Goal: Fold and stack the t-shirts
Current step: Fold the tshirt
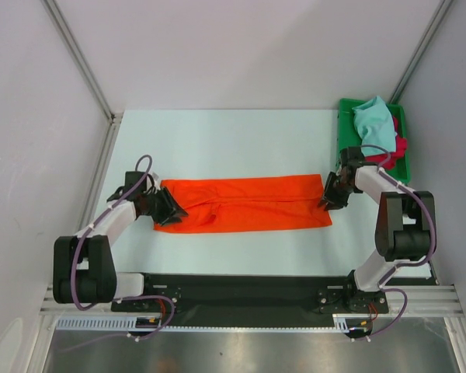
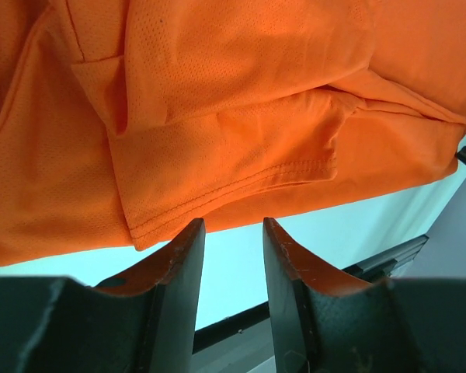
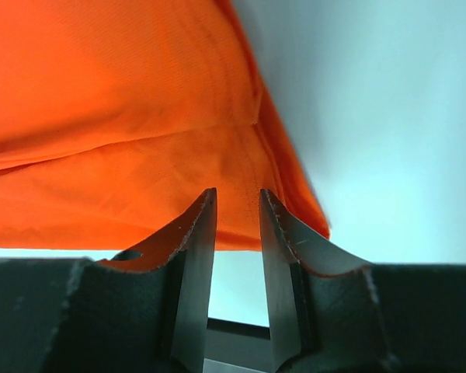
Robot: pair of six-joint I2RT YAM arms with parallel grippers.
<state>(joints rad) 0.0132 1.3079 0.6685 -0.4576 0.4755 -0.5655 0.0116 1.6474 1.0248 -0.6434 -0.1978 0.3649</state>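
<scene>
Lying as a long band on the table, the orange t-shirt had a gripper at each end. The left gripper and right gripper each had jaws slightly apart, pinching nothing

Both arms bend inward; left gripper sits middle-left, right gripper middle-right of the frame, both jaws narrowly parted.
</scene>
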